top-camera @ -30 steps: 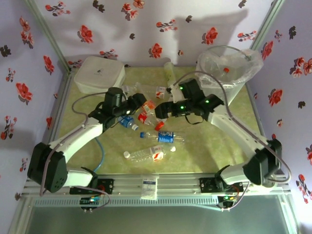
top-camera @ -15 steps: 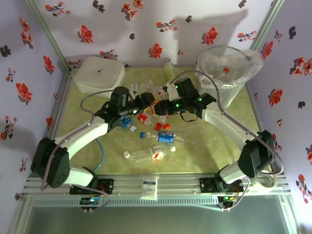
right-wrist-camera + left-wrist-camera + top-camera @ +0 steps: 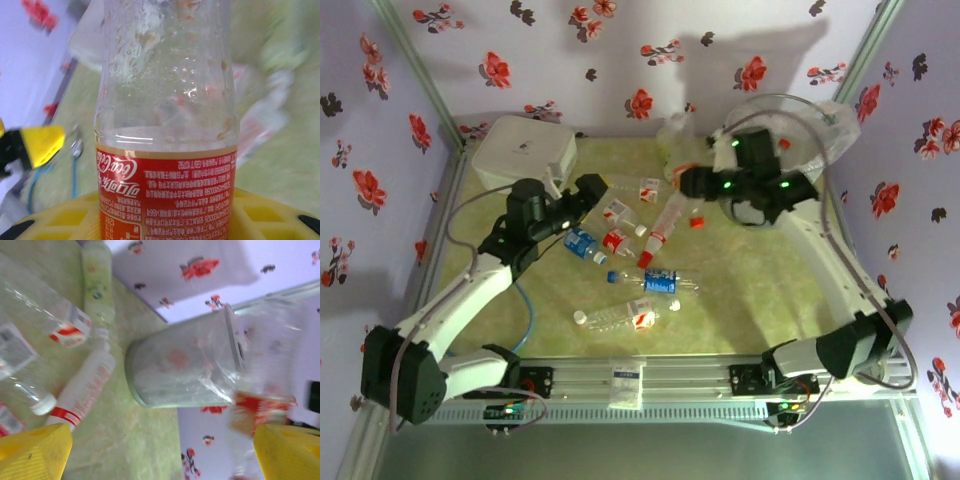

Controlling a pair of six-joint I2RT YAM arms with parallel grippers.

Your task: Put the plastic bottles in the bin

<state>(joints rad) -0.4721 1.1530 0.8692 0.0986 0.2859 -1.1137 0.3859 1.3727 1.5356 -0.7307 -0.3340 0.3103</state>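
Pinching a red-labelled bottle (image 3: 165,125), the right fingers (image 3: 272,215) hang near the bin (image 3: 175,370); the left fingers (image 3: 32,452) stand spread.

Green bench (image 3: 750,310) with clutter.
The plastic bottles (image 3: 625,316) lie in its middle; the bin (image 3: 825,135) and a white box (image 3: 520,150) stand at the back.

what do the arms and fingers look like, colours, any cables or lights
The left arm and right arm match: long white links joined by chunky black joints. A thin grey cable loops alongside each arm. Small green lights glow on the right arm's black wrist section. The fingers are bright yellow plastic blocks.
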